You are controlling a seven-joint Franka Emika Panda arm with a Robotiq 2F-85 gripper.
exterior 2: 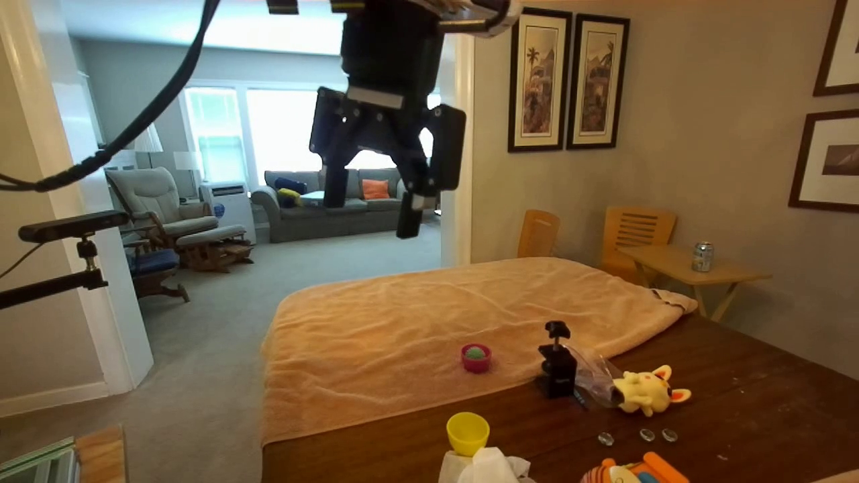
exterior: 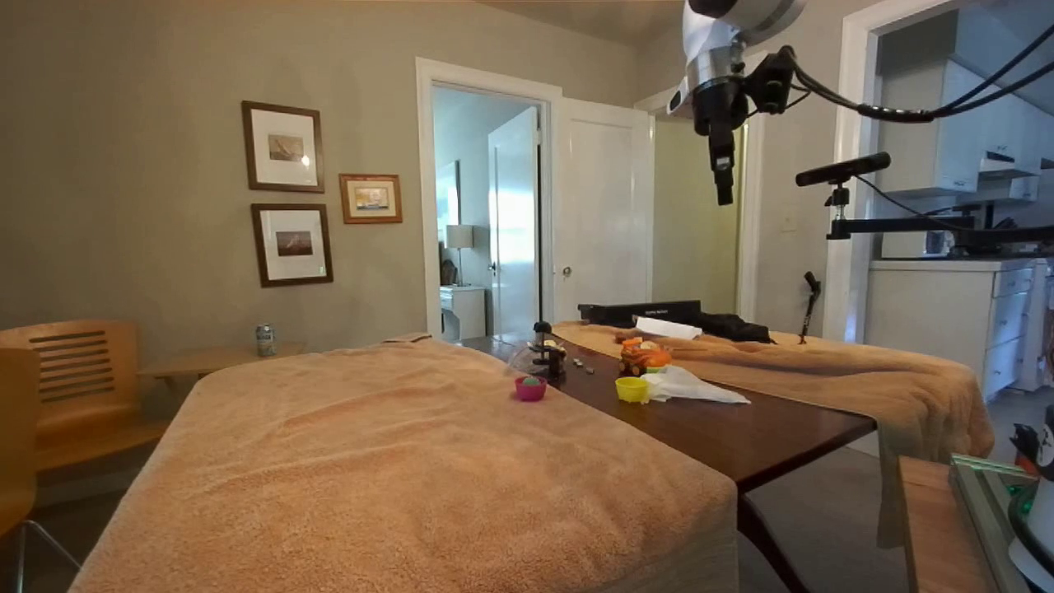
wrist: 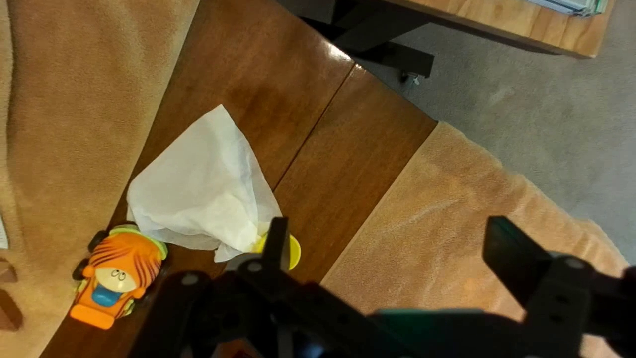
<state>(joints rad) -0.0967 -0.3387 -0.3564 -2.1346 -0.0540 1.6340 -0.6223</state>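
Dark, glossy wood makes up the table [wrist: 343, 159], with a thin straight seam across its polished top. Along it runs a peach towel [exterior 2: 402, 322] of fluffy, softly rippled pile. The black, blocky fingers [exterior 2: 408, 220] hang well above, spread wide apart, with nothing between them and touching nothing. Below, the yellow cup [exterior 2: 468, 433], smooth, round and open-topped, stands on the bare wood. Just beside it lies a thin, crumpled white sheet [wrist: 198, 189], drawn out to a point; paper or cloth, I cannot tell. Next to the sheet is a chunky orange toy [wrist: 119, 271] with a moulded cartoon face and dark round wheels. A small pink cup [exterior 2: 477, 367] sits on the towel near its edge, holding a rounded green thing [exterior 2: 475, 352]. Farther along the table are a squarish black clamp [exterior 2: 558, 369], a soft yellow plush toy [exterior 2: 645, 390] and clear, rounded glass pebbles [exterior 2: 606, 439].
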